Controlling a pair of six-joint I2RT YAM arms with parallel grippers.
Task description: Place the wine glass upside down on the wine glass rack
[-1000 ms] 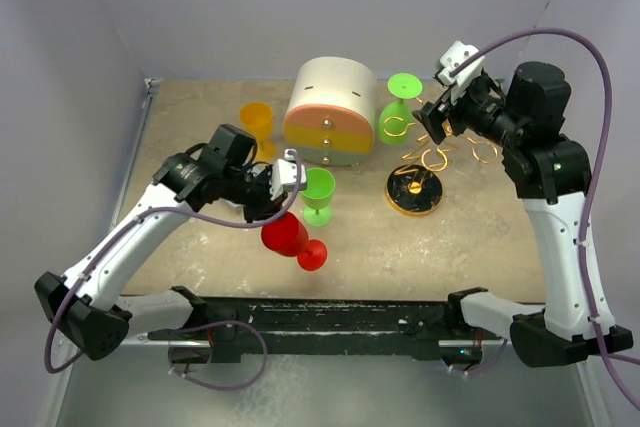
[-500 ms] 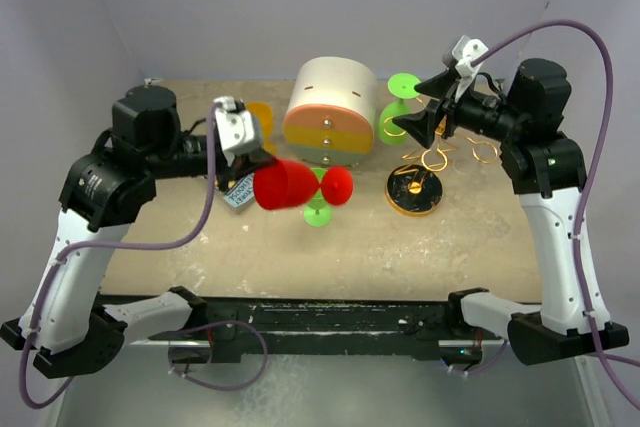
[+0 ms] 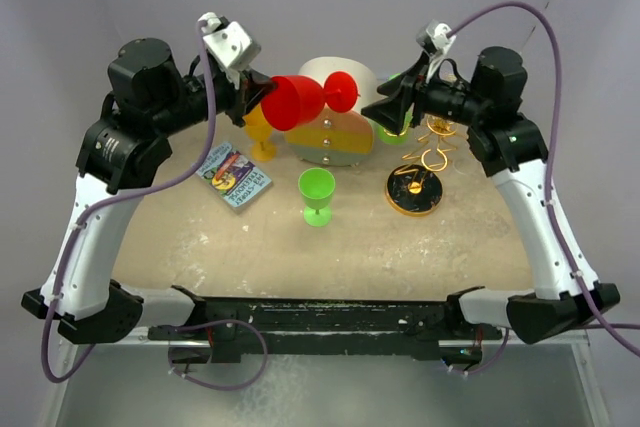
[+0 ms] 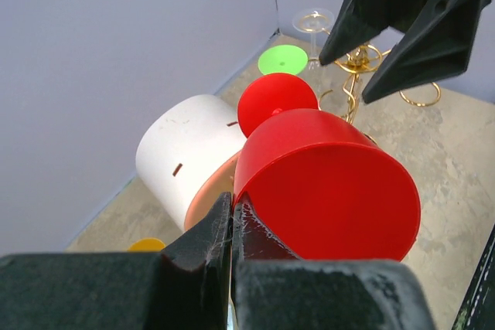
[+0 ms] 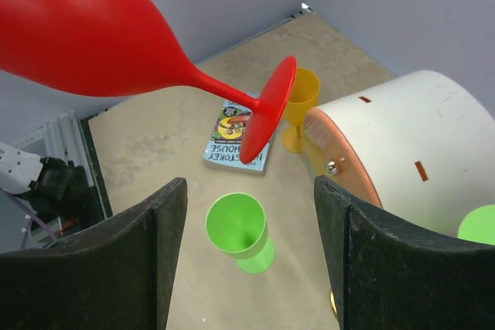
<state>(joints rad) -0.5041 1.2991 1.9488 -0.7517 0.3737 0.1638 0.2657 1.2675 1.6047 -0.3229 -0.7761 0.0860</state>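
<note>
A red wine glass lies on its side in the air, foot pointing right. My left gripper is shut on the bowl's rim, one finger inside and one outside. My right gripper is open just right of the foot, and the foot lies ahead of its fingers, not between them. The wine glass rack, gold wire on a black-and-gold disc base, stands below and to the right, behind the right arm.
A round white drawer box with orange and yellow bands sits mid-back. On the table are an upright green glass, a yellow glass and a small book. A second green glass stands foot-up by the rack.
My left arm lifted the red glass off the table, up and back, turning it sideways. The right gripper swung left toward the glass's foot and narrowed slightly. The book has come into view.
</note>
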